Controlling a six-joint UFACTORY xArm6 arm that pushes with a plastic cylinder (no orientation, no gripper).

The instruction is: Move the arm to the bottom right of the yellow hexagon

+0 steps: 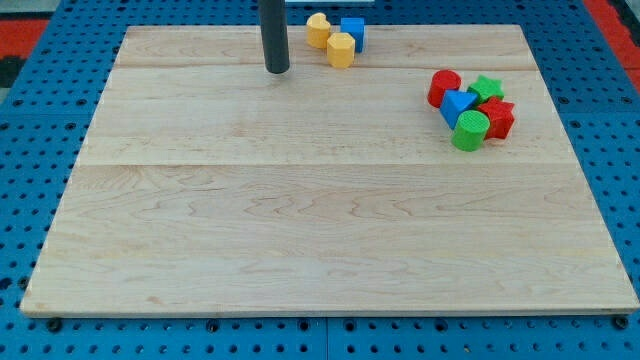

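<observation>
The yellow hexagon (pixel 341 49) sits near the view's top edge of the wooden board (pixel 320 230), touching a second yellow block (pixel 318 30) to its upper left and a blue cube (pixel 352 32) to its upper right. My tip (pixel 277 70) rests on the board to the left of the yellow hexagon and slightly below it, apart from it by about a block's width.
A cluster at the view's right holds a red cylinder (pixel 444 87), a green star (pixel 487 88), a blue triangular block (pixel 458 104), a red block (pixel 497 118) and a green cylinder (pixel 470 131). Blue pegboard surrounds the board.
</observation>
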